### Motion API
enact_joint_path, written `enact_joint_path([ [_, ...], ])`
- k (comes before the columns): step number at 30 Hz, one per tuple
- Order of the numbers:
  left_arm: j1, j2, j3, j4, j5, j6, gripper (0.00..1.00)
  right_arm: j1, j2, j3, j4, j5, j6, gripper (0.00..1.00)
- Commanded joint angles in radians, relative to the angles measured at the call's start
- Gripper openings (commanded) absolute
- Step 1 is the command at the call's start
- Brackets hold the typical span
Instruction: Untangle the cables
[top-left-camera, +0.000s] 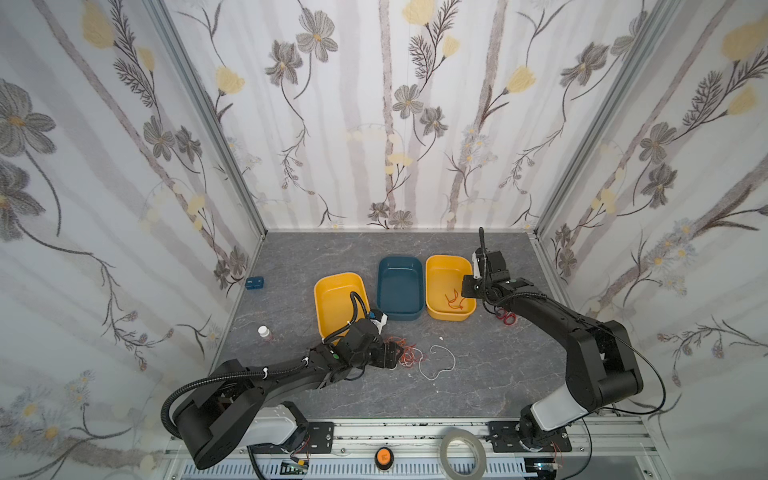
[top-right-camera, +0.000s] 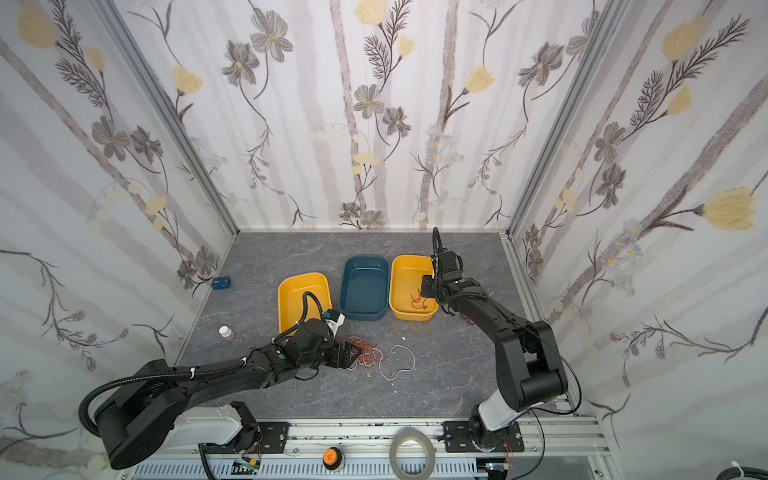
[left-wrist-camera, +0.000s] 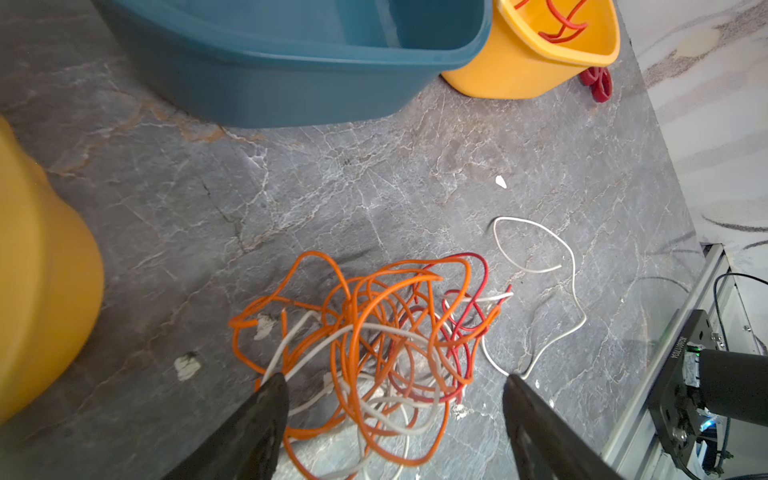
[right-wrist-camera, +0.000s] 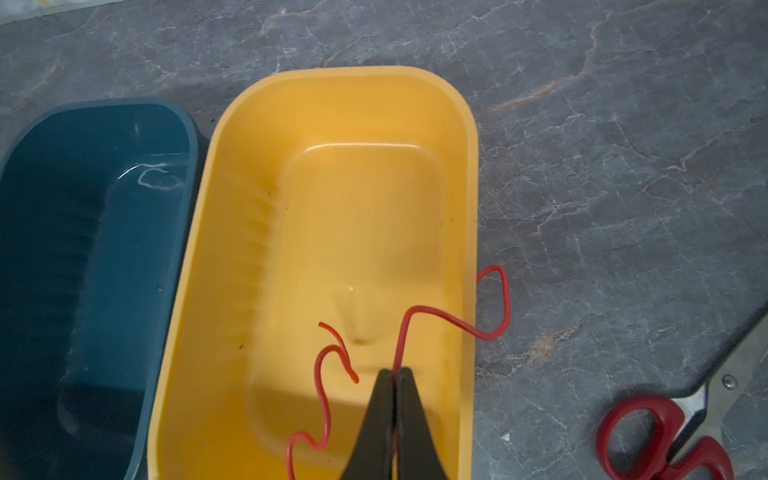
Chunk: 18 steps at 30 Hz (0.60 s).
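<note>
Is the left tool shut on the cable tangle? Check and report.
No: in the left wrist view the left tool stands open, jaws wide apart on either side of the cable tangle.

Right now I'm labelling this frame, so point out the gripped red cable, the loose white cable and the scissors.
red cable (right-wrist-camera: 409, 311): right wrist view, its sharp bend.
loose white cable (left-wrist-camera: 573, 274): left wrist view, outer side of loop.
scissors (right-wrist-camera: 648, 406): right wrist view, red handle ring.

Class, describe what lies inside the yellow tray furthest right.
Curly red cable, pinched by the shut right gripper; one loop hangs over the yellow tray rim. The gripper hides the floor beneath it.
</note>
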Motion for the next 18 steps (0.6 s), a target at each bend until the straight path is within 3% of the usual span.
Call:
enact_joint_path([
  [1,0.002,-0.001,-0.005,0.029,-0.009,-0.009,0.82,0.044,-0.019,0.009,0.074,-0.022,-0.086,0.04],
  [7,0.002,-0.002,-0.005,0.032,-0.008,-0.009,0.82,0.14,0.013,0.058,0.05,0.065,-0.188,0.04],
  [18,0.001,-0.014,-0.015,0.024,-0.012,-0.008,0.82,0.12,0.092,0.058,-0.005,0.155,-0.103,0.03],
])
